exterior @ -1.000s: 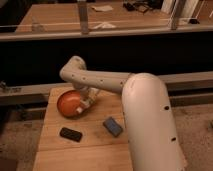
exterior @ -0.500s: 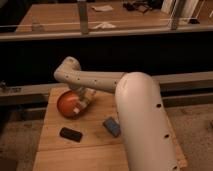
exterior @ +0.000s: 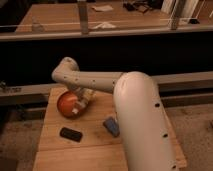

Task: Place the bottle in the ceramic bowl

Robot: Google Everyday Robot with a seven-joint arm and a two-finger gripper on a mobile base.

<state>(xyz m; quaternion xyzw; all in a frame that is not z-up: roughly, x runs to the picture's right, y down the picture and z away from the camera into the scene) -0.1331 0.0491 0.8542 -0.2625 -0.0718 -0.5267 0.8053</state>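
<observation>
The gripper (exterior: 81,104) hangs above the table (exterior: 90,147), at 3 o'clock of the bowl (exterior: 65,103) (jaws part open).

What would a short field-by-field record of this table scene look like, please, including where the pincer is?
table: wooden top
ceramic bowl: orange, on the table's back left
pincer: lowered at the bowl's right rim
bottle: probably the pale shape at the pincer, over the bowl's right edge; cannot tell whether it is held
blue block: on the table, right of and nearer than the bowl
black object: flat, lying in front of the bowl
arm: white, coming from the lower right and bending above the bowl
</observation>
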